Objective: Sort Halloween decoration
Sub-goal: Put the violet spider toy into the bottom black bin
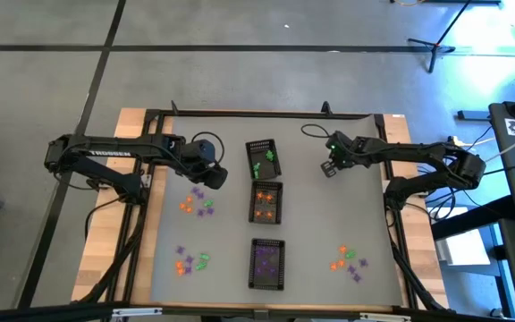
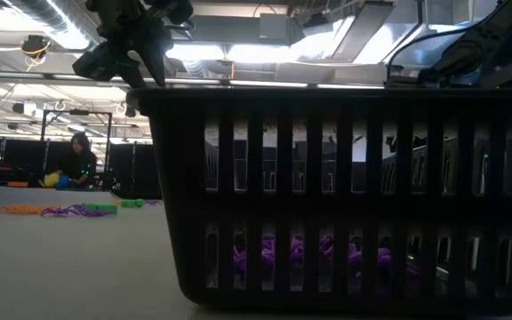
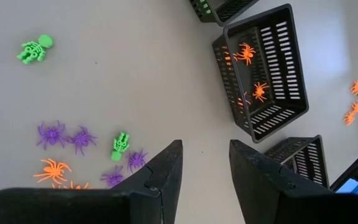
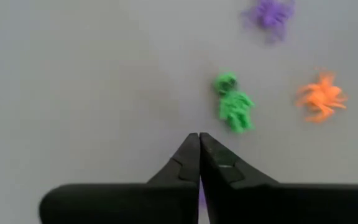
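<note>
The right gripper (image 4: 199, 138) hung beside the far tray, fingers clenched on nothing visible. The left gripper (image 3: 205, 163) waited with fingers parted, empty. A clean pick would need them reopened over one green skeleton (image 4: 234, 104).

Three trays stand in a line down the middle of the worktop (image 1: 311, 224): far tray (image 1: 263, 159) at 12 o'clock, middle tray (image 1: 266, 202) at the centre, near tray (image 1: 267, 264) at 6 o'clock, each with trinkets inside. Loose trinkets lie in four clusters: one (image 1: 197, 200) at 9 o'clock, one (image 1: 190, 260) at 7 o'clock, one (image 1: 349, 259) at 4 o'clock, one under the right tool. The left tool (image 1: 215, 178) sits at 10 o'clock, the right tool (image 1: 328, 169) at 1 o'clock
</note>
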{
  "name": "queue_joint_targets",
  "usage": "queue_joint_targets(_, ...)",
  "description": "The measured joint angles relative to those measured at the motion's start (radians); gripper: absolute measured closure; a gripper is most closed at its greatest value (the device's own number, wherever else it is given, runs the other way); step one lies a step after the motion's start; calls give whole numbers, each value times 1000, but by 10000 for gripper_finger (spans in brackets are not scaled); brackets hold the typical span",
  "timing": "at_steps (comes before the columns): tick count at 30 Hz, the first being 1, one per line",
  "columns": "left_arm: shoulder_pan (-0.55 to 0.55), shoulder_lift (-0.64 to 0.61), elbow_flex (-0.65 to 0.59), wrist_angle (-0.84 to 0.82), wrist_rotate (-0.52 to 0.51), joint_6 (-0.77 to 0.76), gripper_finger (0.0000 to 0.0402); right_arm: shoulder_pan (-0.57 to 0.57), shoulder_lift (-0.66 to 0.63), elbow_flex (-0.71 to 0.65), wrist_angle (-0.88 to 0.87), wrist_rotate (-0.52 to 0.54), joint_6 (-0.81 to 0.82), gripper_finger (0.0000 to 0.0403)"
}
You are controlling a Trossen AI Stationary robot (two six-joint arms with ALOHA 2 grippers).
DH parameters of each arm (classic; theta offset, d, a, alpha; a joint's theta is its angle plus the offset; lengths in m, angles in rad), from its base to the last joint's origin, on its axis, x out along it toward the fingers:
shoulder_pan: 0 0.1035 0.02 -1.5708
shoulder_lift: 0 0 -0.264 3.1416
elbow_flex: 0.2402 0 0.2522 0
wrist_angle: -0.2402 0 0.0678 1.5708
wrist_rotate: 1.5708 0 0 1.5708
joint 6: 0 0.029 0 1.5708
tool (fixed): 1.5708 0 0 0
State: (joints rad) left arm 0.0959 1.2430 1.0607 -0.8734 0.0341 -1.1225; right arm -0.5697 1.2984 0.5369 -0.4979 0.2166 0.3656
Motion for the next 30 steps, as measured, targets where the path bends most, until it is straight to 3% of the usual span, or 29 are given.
queue_joint_targets(16, 0, 0, 0, 0, 0, 0, 278, 0, -1, 0, -110, 6, 8, 269)
queue_joint_targets(30, 0, 0, 0, 0, 0, 0, 278, 1, -16, -10, -156, -65, 80, 258)
